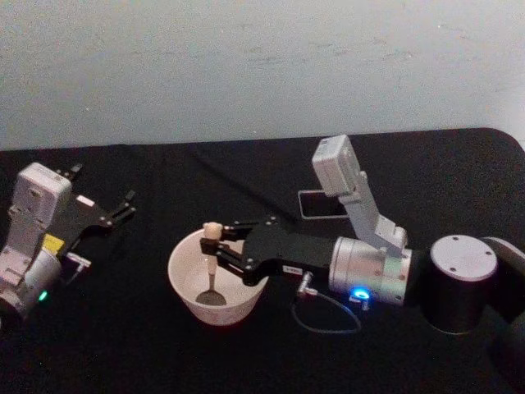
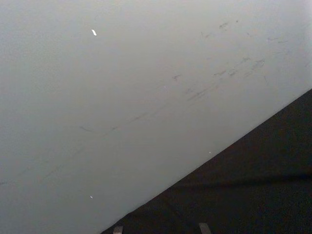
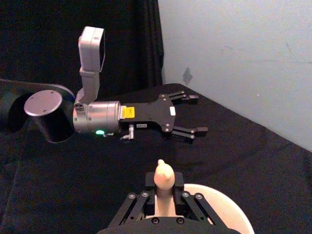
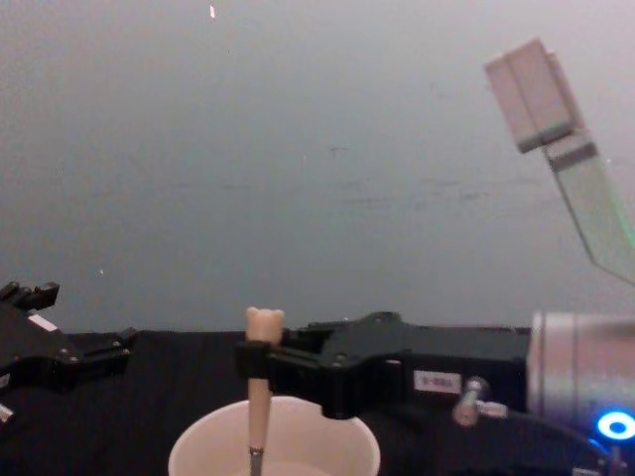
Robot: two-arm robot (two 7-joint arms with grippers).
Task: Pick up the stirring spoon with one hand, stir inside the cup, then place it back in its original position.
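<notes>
The cream-white cup [image 1: 187,283] stands on the black table in front of me. The stirring spoon [image 1: 212,261] stands nearly upright in it, its shiny bowl down on the cup's floor. My right gripper [image 1: 215,246] reaches in from the right and is shut on the beige handle just below the bear head. The right wrist view has the handle top [image 3: 163,176] between the fingers [image 3: 181,195], above the cup's rim [image 3: 229,209]. From the chest view the spoon [image 4: 259,397] dips into the cup [image 4: 317,451]. My left gripper [image 1: 123,209] is parked at the left, open and empty.
A dark grey holder [image 1: 320,205] lies behind the cup, partly hidden by the right wrist's camera housing [image 1: 340,168]. A thin cable [image 1: 324,316] loops in the air from the right gripper to its wrist. A pale wall rises behind the table's far edge.
</notes>
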